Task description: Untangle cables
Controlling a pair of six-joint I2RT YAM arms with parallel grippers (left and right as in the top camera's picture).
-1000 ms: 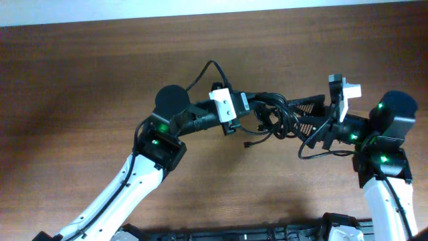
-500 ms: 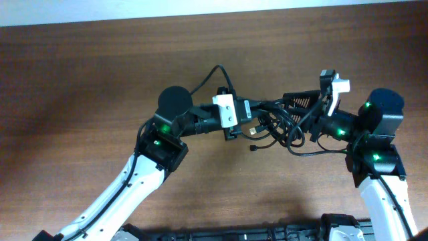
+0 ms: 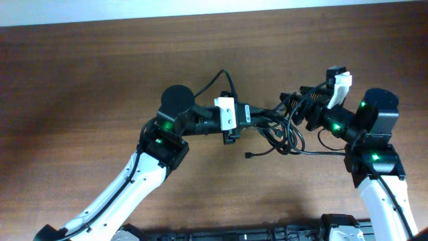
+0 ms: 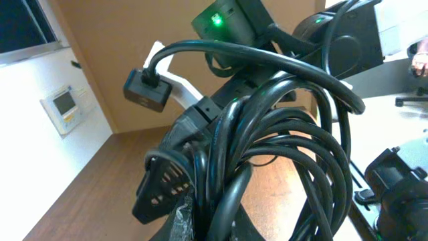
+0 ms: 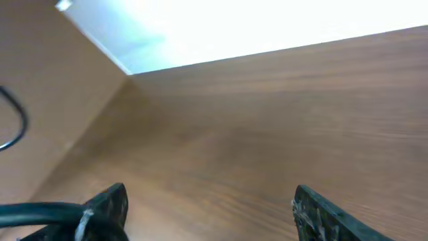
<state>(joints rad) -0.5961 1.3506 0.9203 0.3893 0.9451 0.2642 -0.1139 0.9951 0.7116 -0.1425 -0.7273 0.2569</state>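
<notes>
Cables: you are holding the cables (image 3: 284,128) as one knotted bundle between the two arms, over the worktop (image 3: 100,80).
Left jaws: you are clenching them on the bundle's near side.
Right jaws: you are holding them spread wide beside the bundle, grasping nothing.
Done: no cord is lying separate yet; one plug end (image 3: 248,155) is trailing loose.
Left: you are facing nearly all the untangling.
</notes>
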